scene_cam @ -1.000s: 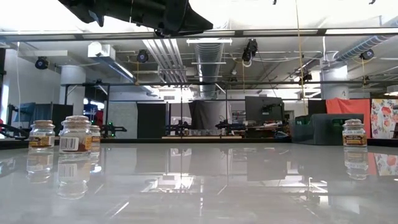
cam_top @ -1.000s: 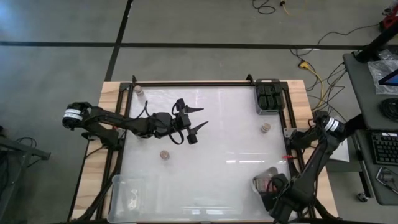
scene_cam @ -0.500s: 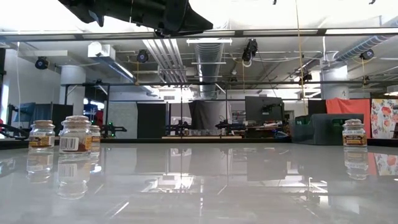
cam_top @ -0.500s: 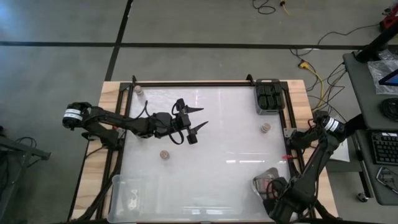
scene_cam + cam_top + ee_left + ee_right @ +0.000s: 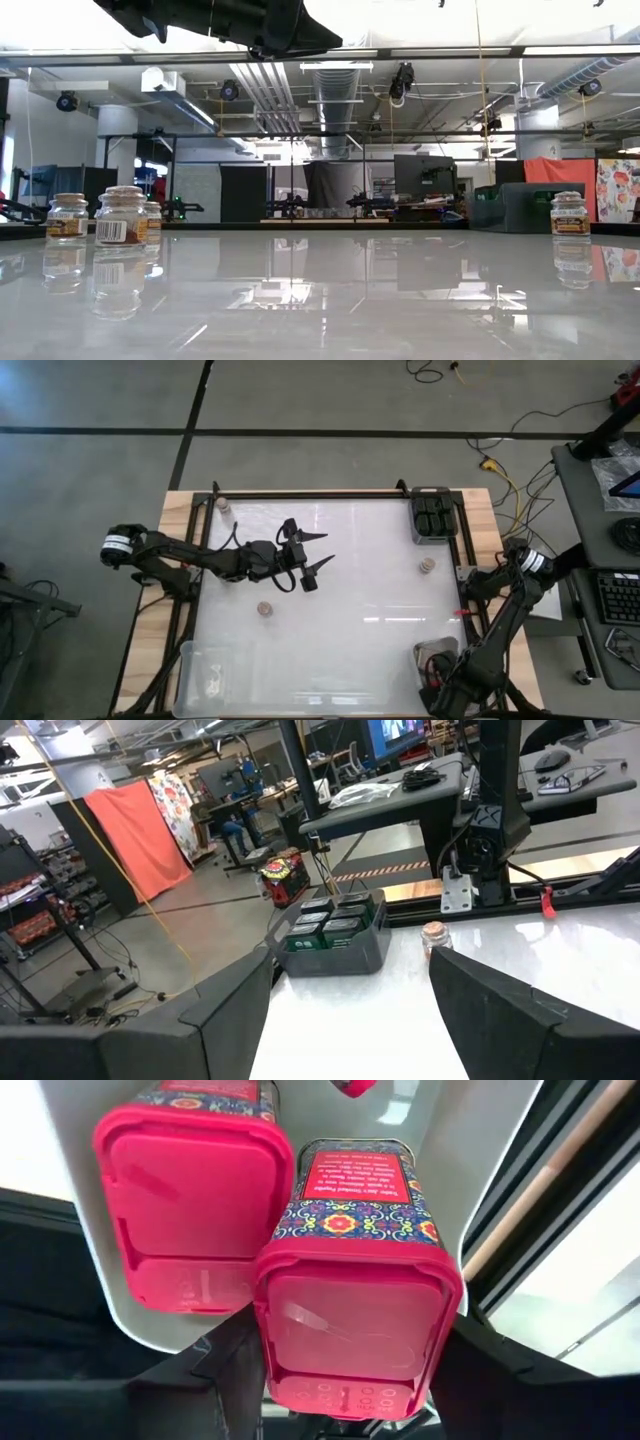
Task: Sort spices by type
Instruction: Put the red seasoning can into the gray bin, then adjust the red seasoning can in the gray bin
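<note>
My right gripper (image 5: 437, 668) stands over the clear bin (image 5: 424, 651) at the table's near right corner, part open over a red-topped jar (image 5: 350, 1280). A second red-topped jar (image 5: 190, 1200) lies in that bin (image 5: 445, 1140) beside it. My left gripper (image 5: 328, 548) hangs open and level over the table's middle left, holding nothing. Tan-lidded jars stand upright on the table at the right (image 5: 426, 565), the left middle (image 5: 264, 607) and the far left corner (image 5: 226, 505). Black jars fill a dark bin (image 5: 433, 515) at the far right. My right gripper is at the red lid end of the red-topped jar, not yet gripping it. The fingers (image 5: 470, 1370) come from above, slanting steeply down. The jar points away from the wrist into the bin; whether it rests on the bin's floor I cannot tell.
A larger clear bin (image 5: 215, 672) holding a small pale thing sits at the near left corner. A black frame rail (image 5: 330, 494) runs around the white tabletop. The low view shows tan-lidded jars at the left (image 5: 122, 218) and right (image 5: 568, 213).
My right gripper has tipped at the wrist over the near right bin, still part open over the red-topped jar. More of the bin's rim shows in the high view than before.
</note>
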Controlling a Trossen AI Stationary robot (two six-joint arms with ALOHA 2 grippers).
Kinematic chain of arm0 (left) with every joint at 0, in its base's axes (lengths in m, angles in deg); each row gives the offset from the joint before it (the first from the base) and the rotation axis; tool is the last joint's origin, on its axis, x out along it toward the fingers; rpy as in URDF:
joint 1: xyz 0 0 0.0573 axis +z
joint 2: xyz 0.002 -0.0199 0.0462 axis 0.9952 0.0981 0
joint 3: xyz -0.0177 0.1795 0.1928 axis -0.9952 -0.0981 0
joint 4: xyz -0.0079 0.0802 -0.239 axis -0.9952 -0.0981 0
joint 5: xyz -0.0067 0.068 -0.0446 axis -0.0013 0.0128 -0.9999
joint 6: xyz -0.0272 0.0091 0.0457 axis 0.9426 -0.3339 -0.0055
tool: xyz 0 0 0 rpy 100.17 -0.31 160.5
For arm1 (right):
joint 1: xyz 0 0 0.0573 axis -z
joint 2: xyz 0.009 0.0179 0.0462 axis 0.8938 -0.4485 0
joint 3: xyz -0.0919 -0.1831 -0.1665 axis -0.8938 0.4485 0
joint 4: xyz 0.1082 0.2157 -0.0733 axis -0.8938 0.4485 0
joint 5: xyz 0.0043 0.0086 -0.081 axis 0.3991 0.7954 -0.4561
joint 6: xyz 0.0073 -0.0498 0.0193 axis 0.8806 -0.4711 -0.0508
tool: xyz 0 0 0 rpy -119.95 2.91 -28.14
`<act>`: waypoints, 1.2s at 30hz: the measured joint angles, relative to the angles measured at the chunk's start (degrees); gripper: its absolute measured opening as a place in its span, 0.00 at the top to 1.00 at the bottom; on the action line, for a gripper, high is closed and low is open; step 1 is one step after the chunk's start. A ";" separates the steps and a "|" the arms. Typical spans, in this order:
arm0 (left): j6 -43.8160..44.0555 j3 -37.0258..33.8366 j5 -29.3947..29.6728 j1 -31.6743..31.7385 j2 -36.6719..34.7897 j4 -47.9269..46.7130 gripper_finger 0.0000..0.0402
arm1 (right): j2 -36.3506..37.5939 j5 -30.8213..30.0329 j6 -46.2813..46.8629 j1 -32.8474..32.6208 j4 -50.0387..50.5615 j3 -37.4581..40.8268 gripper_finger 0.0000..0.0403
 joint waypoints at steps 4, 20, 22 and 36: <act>-0.19 0.00 0.00 0.00 0.02 -0.01 0.36 | 0.00 0.00 0.09 0.00 0.21 0.00 0.41; 0.45 -0.03 -14.36 -0.02 0.11 -3.69 0.36 | 3.37 -0.45 2.45 0.42 6.56 0.00 0.38; -0.06 -0.04 -24.97 0.00 0.11 -5.60 0.36 | 4.26 -0.65 3.27 0.83 8.39 0.00 0.42; -3.45 8.40 -45.70 -1.53 12.43 -12.53 0.36 | 5.55 -10.08 3.10 2.53 7.27 7.27 0.92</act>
